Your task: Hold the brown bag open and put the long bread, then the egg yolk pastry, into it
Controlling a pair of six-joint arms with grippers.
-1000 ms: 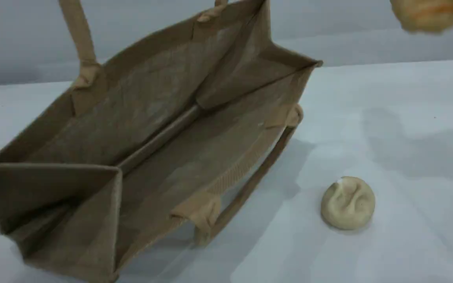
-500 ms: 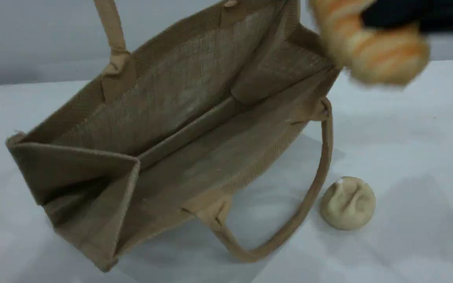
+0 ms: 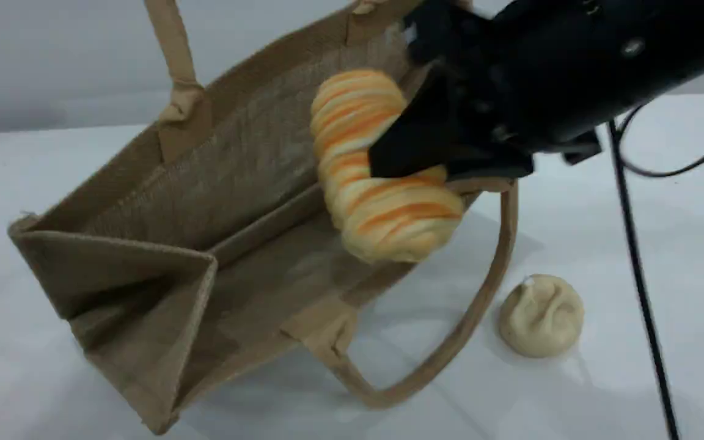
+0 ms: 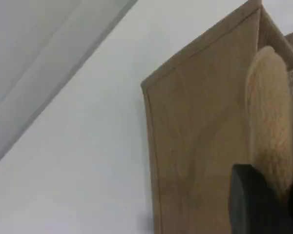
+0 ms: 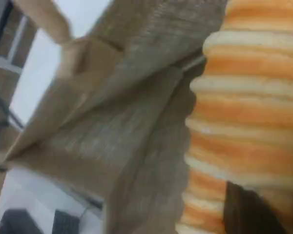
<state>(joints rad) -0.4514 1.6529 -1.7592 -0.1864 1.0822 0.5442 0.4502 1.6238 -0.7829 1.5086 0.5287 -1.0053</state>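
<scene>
My right jaws are clamping the long bread (image 3: 388, 214) across its middle, holding it at the open mouth of the brown bag (image 3: 236, 153), over the mouth's right end. My left jaws are pinching together on the bag's far handle (image 3: 176, 55) (it is running taut out of the scene view's top), and the bag is leaning on the table (image 3: 694, 275) toward its left side. The egg yolk pastry (image 3: 540, 315) is sitting toward the table's near right part, near the drooping near handle (image 3: 506, 238) but apart from it.
</scene>
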